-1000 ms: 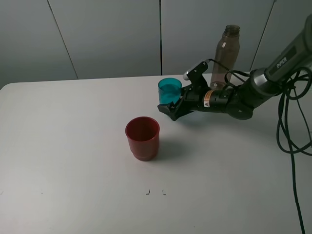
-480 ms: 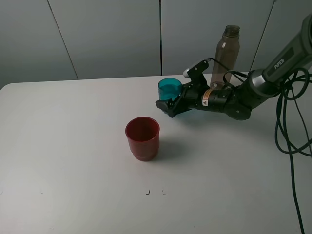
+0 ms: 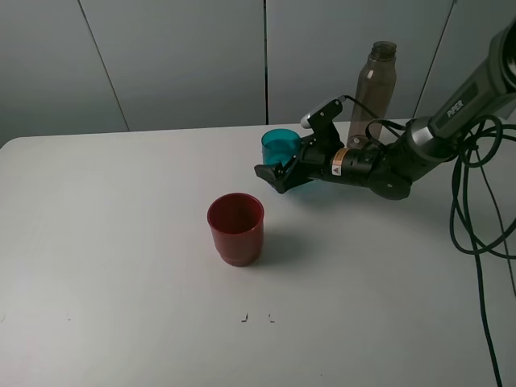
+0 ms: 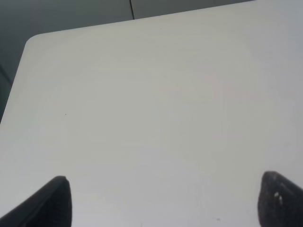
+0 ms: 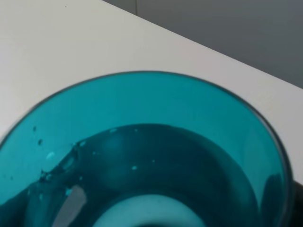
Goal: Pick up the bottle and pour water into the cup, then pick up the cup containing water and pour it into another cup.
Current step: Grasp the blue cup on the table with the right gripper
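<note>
The teal cup (image 3: pixel 280 147) stands upright at the back of the white table, with water in it. It fills the right wrist view (image 5: pixel 142 156). My right gripper (image 3: pixel 278 171) reaches in low from the right, its jaws open on either side of the cup's lower part; the cup rests on the table. The tall grey-brown bottle (image 3: pixel 377 81) stands upright behind the right arm, uncapped. The red cup (image 3: pixel 235 228) stands upright nearer the front, to the left of the gripper. My left gripper (image 4: pixel 163 203) is open over bare table, out of the exterior view.
The white table (image 3: pixel 121 242) has its back edge just behind the bottle and a rounded corner at the far left. Black cables (image 3: pixel 476 210) hang at the right. Two small dark marks (image 3: pixel 256 318) sit near the front.
My right gripper has slid a little to the left, further around the teal cup. The cup, the bottle and the red cup have not moved.
</note>
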Available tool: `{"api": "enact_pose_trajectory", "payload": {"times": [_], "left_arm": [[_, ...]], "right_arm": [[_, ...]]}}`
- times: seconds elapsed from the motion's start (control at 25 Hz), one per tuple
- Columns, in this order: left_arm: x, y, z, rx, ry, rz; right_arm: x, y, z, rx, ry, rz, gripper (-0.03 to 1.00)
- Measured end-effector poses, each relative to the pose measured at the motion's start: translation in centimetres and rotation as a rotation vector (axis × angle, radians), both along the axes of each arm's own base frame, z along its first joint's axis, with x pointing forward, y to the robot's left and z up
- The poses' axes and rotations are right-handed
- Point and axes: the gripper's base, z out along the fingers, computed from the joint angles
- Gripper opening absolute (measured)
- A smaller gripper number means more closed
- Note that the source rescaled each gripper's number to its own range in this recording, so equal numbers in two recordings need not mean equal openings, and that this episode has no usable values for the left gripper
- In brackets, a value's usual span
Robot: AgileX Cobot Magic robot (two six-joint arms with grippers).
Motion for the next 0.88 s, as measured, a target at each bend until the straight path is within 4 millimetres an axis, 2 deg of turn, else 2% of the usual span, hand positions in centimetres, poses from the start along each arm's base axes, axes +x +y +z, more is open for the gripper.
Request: {"api": "enact_pose_trajectory", "payload": {"times": [0.48,0.88], "left_arm": [[0.0,0.0,0.0,0.0,0.0,0.0],[0.0,0.0,0.0,0.0,0.0,0.0]], "right_arm": [[0.05,0.11,0.22,0.018,-0.014,0.006,1.0],[-0.06,0.25,-0.39,0.036,-0.036,0.026,1.0]]}}
